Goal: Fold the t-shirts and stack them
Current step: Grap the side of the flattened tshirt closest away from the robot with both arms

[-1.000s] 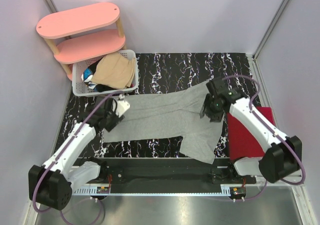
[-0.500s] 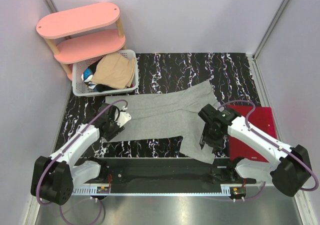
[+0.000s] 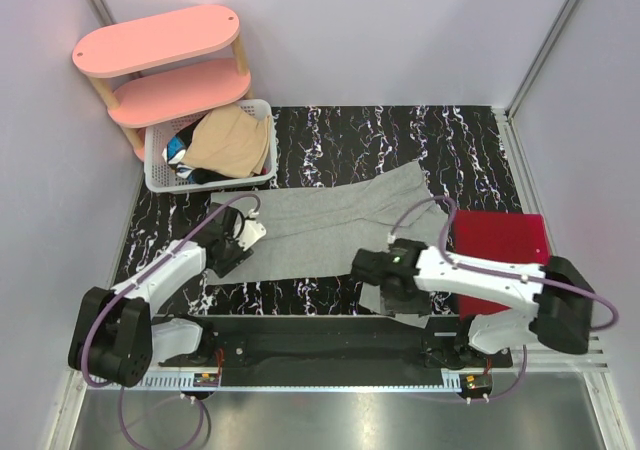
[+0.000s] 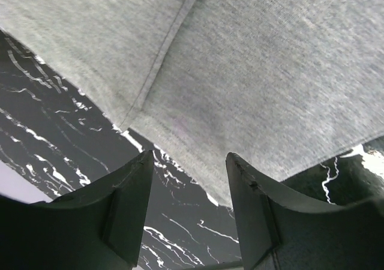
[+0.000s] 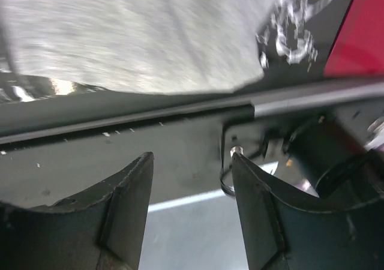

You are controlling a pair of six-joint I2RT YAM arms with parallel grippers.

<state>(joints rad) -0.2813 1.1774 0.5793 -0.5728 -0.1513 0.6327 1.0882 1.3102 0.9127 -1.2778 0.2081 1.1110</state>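
Note:
A light heather grey t-shirt (image 3: 330, 230) lies spread across the black marbled table (image 3: 400, 140). Its near-left corner shows in the left wrist view (image 4: 252, 78), its near edge in the right wrist view (image 5: 138, 36). My left gripper (image 3: 225, 255) is open and empty, over the shirt's near-left corner (image 4: 189, 180). My right gripper (image 3: 375, 278) is open and empty, at the shirt's near-right bottom edge, pointing at the table's front rail (image 5: 191, 180). A tan-beige t-shirt (image 3: 232, 138) and darker ones fill the white lattice basket (image 3: 160, 175). A flat red box lies at the right.
A pink two-tier shelf (image 3: 160, 65) stands at the back left behind the basket. The black front rail (image 3: 320, 345) with the arm bases runs along the near edge. Lilac walls close in both sides.
My right gripper has swung from the shirt's right sleeve area down to its near bottom edge. My left gripper has drawn nearer and slightly down along the shirt's left corner.

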